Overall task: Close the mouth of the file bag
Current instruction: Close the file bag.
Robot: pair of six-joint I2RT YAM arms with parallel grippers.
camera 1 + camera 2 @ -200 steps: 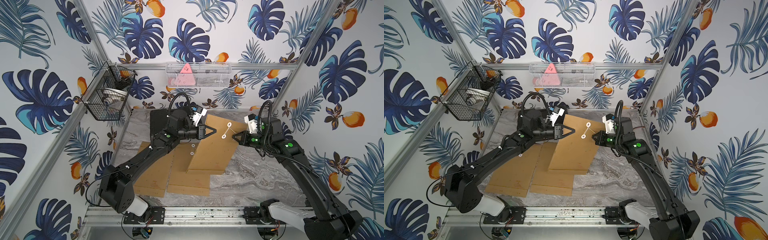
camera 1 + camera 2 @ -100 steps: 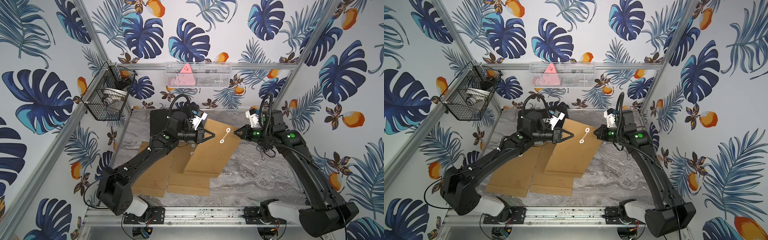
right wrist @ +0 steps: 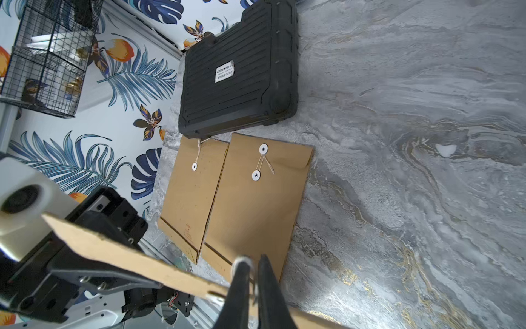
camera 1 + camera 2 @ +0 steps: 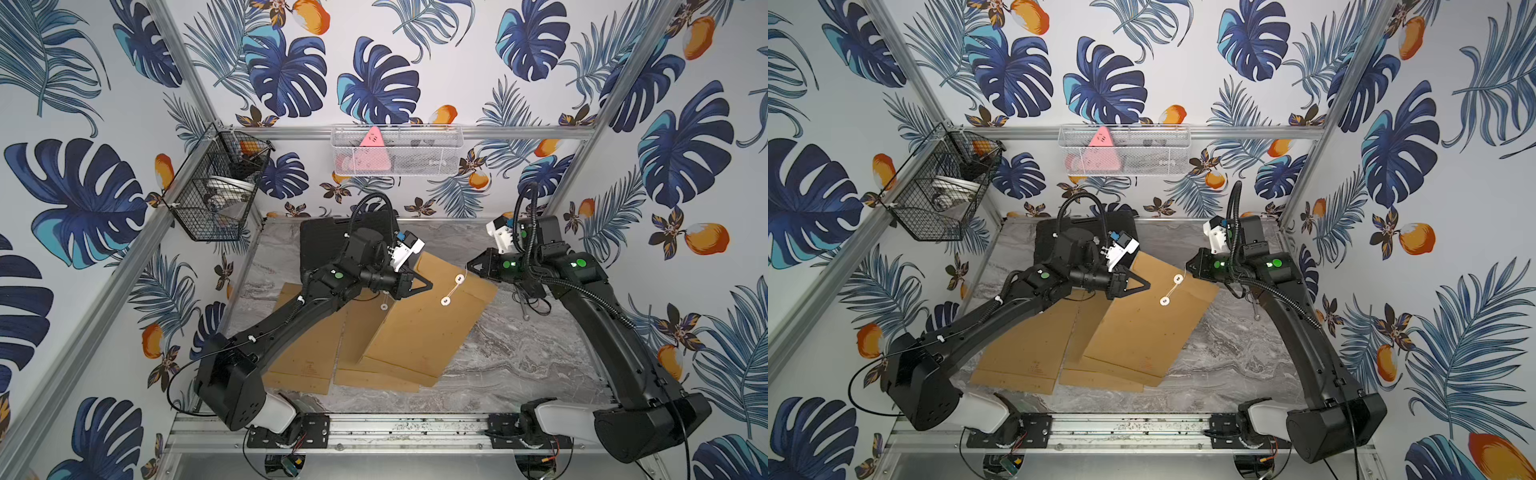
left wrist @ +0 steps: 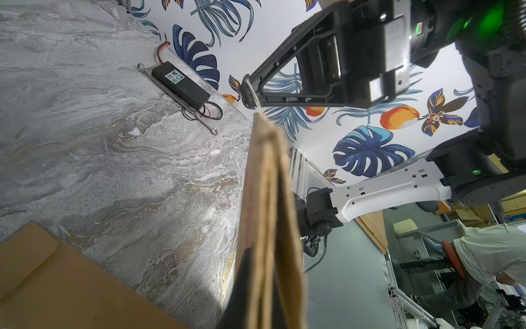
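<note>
While my left hand (image 4: 428, 285) stays out of most of its own wrist view, both top views show it closed tight on the file bag (image 4: 419, 332), gripping the side edge nearer my left arm, close to the top corner. I hold the bag tilted over the tabletop (image 4: 519, 353): its upper end is raised between my two arms, and its lower end slopes down over two other bags lying flat. I cannot tell whether that lower end touches them.

It is a plain brown paper bag, with a fold line across it near its lower end. Near the top sit two small white discs, the upper disc (image 4: 459, 279) and the lower disc (image 4: 446, 300), set close together. A thin pale string (image 5: 254, 98) runs between them and on up to my right hand (image 4: 469, 264), whose fingers are nearly together and pinch the string just above the bag's top corner. In the left wrist view the bag shows edge-on, its paper layers lying as narrow brown strips side by side.

On the tabletop, the outer flat bag (image 3: 189, 193) and the inner flat bag (image 3: 256, 213) lie side by side with their edges meeting. The inner one has string wound between its own two discs. A black case (image 3: 239, 71) lies just beyond their top ends.
</note>
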